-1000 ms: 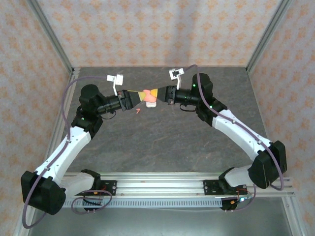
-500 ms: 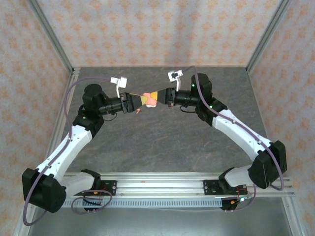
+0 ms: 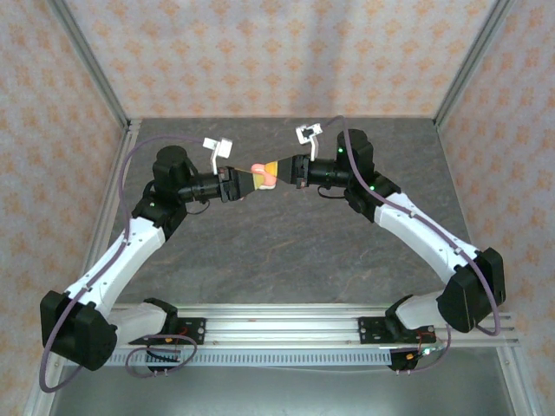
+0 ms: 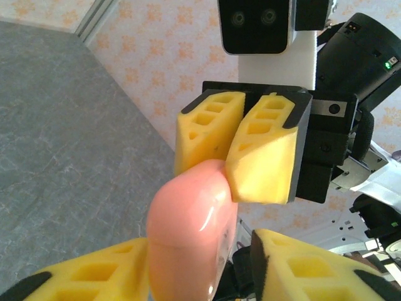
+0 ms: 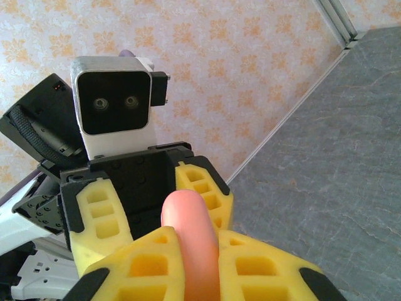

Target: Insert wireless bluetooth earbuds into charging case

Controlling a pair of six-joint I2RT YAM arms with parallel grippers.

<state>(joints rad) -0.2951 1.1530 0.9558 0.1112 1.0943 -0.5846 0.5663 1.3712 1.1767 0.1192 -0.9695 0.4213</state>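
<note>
Pinching the glossy pink pebble-shaped charging case [image 3: 263,172] above the table's [image 3: 286,251] far middle, the right gripper [image 3: 272,170] offers it to the left gripper [image 3: 248,180], its jaws parted around the other end. Probably the lid-opening step: next needs a firm left grip.
</note>
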